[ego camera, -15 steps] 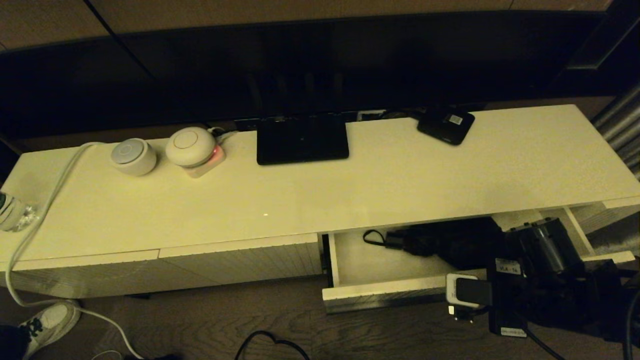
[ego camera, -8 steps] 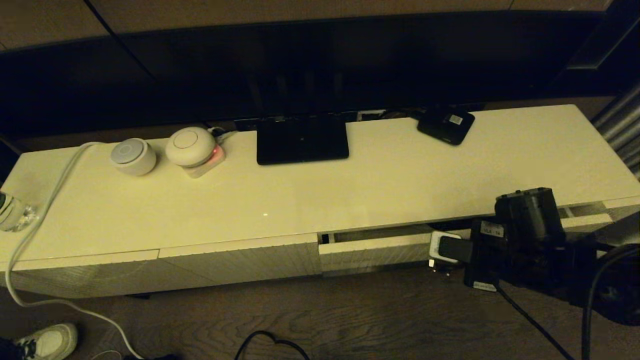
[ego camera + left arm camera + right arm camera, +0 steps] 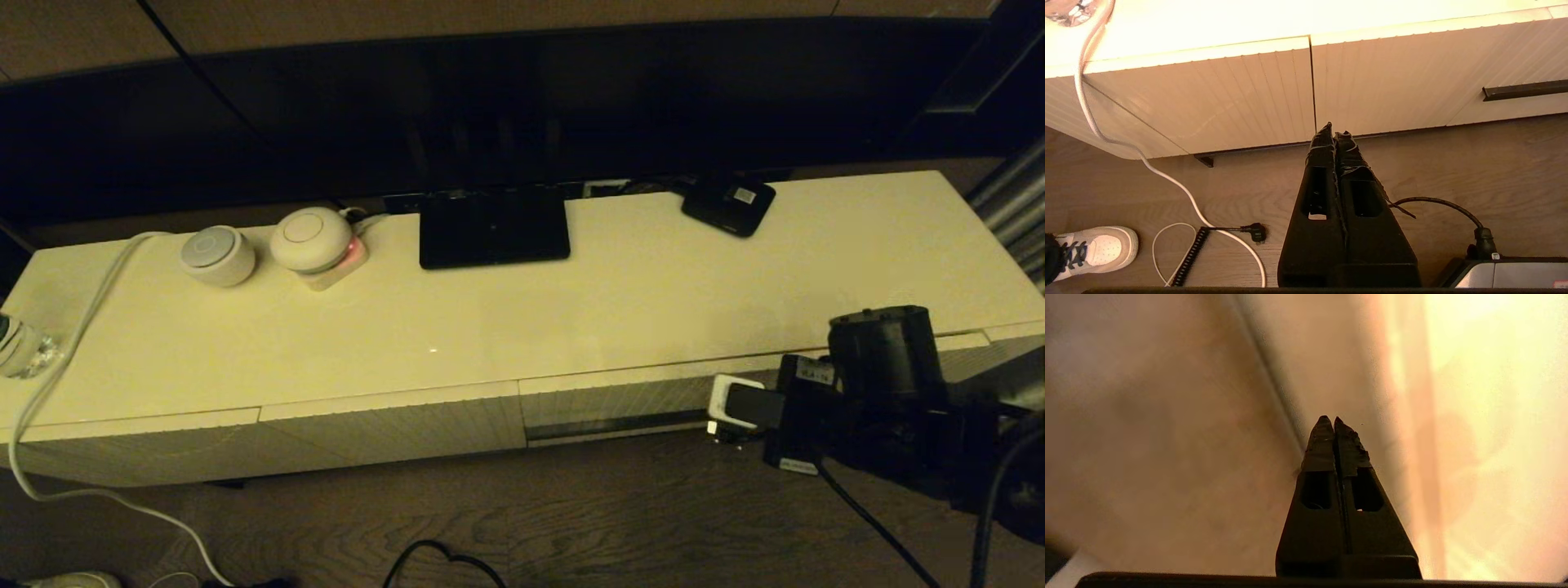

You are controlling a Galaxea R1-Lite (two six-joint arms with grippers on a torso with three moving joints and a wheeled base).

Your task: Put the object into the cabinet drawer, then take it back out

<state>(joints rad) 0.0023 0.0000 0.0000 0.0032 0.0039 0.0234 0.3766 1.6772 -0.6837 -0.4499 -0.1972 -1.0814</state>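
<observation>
Right gripper (image 3: 1334, 421): fingers pressed together with nothing between them, tips close against the ribbed front of the cabinet drawer (image 3: 608, 402), near the middle of its width. In the head view the drawer front sits flush with the neighbouring panel, and the dark handle slot (image 3: 614, 425) runs along its lower edge. The black compact umbrella is not visible in any view; judged from the task, it lies inside the closed drawer.

Left gripper (image 3: 1334, 132): fingers likewise pressed together, empty, held low over the wooden floor in front of the left-hand ribbed panels, well apart from the slot.

Hazards for reopening:
- Closed fingertips may skid along the ribs and miss the narrow slot.
- A pull applied near one end of a wide drawer may rack it and bind the runners.
- Loose canopy fabric or the wrist loop may be trapped at the drawer edge and resist the pull.
- The white cable (image 3: 1167, 179) on the floor lies near the left arm's path.
</observation>
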